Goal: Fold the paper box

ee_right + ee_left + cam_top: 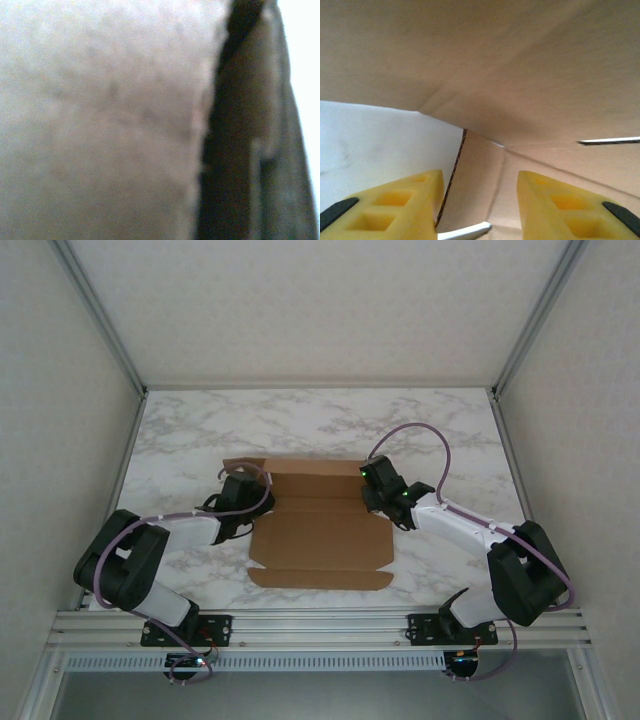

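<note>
Box [320,530]: brown cardboard, mostly flat, mid-table [300,420] on the marble top, between my two grippers. One long flap lies flat toward the bases, shorter flaps run along the far edge, and creases cross the middle.

Left arm [135,560]: base near-left, elbow folded out to the left, forearm running right and slightly away, low over the table.

Right arm [505,565]: mirror pose. Elbow is out to the right, white forearm angled left and away, wrist pitched down at the box's right edge.

Left gripper [238,495]: at the box's left edge, by the far-left flap. In the wrist view my yellow fingers [407,202] stand apart, released. A raised cardboard panel sits close in front and overhead, and its cut edge runs down just beside one finger's inner face.

Right gripper [383,488]: over the box's right edge, near the far corner. Jaws are closed. The wrist view is a blur of cardboard right up at the lens with a dark strip at the right, so I can't tell whether any cardboard is pinched.

Cable [420,430]: purple loop arching over the right wrist.
</note>
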Action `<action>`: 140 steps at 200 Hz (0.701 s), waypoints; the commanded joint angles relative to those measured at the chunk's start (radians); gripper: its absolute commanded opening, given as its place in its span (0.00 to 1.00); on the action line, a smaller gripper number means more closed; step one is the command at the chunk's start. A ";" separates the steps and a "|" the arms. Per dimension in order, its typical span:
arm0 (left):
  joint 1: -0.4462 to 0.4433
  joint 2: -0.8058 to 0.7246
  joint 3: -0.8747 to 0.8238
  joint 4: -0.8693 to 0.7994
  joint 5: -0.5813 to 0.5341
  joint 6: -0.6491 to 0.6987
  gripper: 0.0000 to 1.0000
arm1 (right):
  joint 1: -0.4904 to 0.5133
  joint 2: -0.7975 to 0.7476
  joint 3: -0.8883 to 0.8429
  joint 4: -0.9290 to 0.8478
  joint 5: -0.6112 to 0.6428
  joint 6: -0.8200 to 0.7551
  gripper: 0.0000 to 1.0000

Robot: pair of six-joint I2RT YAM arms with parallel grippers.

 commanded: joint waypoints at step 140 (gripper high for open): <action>-0.049 0.184 -0.054 0.367 0.210 -0.075 0.40 | 0.005 0.000 0.013 -0.027 -0.048 -0.017 0.00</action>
